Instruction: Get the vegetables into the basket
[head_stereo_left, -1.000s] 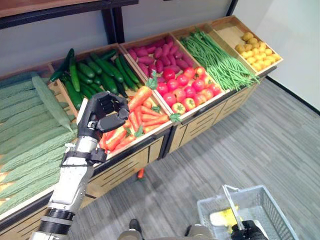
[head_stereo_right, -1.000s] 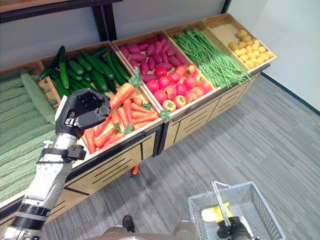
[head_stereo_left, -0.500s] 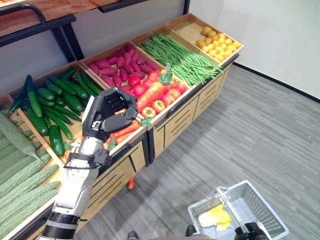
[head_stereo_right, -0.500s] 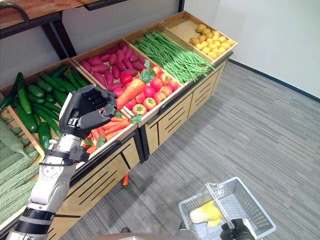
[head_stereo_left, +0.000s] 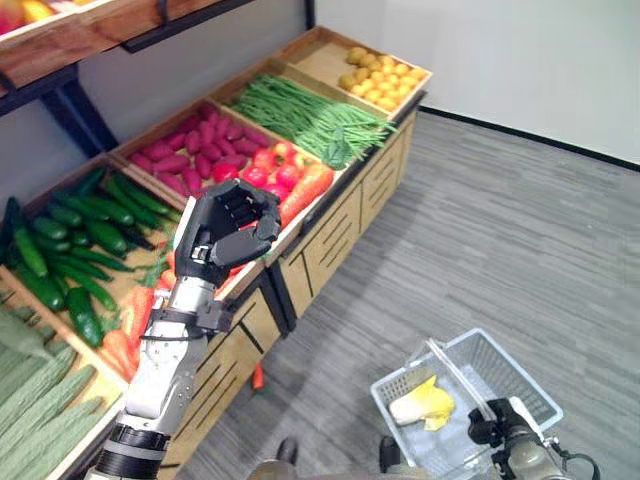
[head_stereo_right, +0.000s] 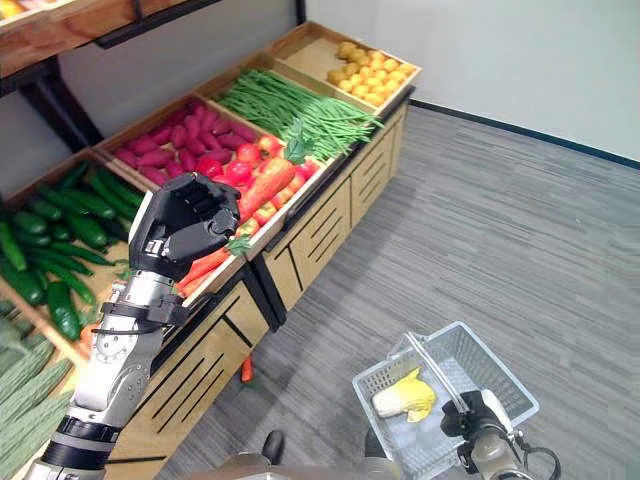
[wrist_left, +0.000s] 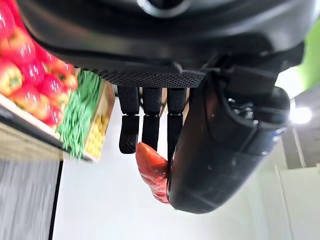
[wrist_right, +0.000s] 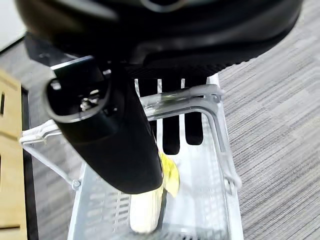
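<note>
The left hand (head_stereo_left: 225, 225) is clenching a carrot (head_stereo_left: 305, 188), fingers curled round its thin end, and is holding it above the vegetable stand (head_stereo_left: 330, 215); the carrot's long axis is pointing toward two o'clock, green top leading; the basket (head_stereo_left: 520, 385) is hanging well apart at about four o'clock from that hand, its handle (wrist_right: 200, 97) gripped by the right hand (head_stereo_left: 500, 432); a yellow vegetable (head_stereo_left: 425, 402) is already lying inside.
</note>
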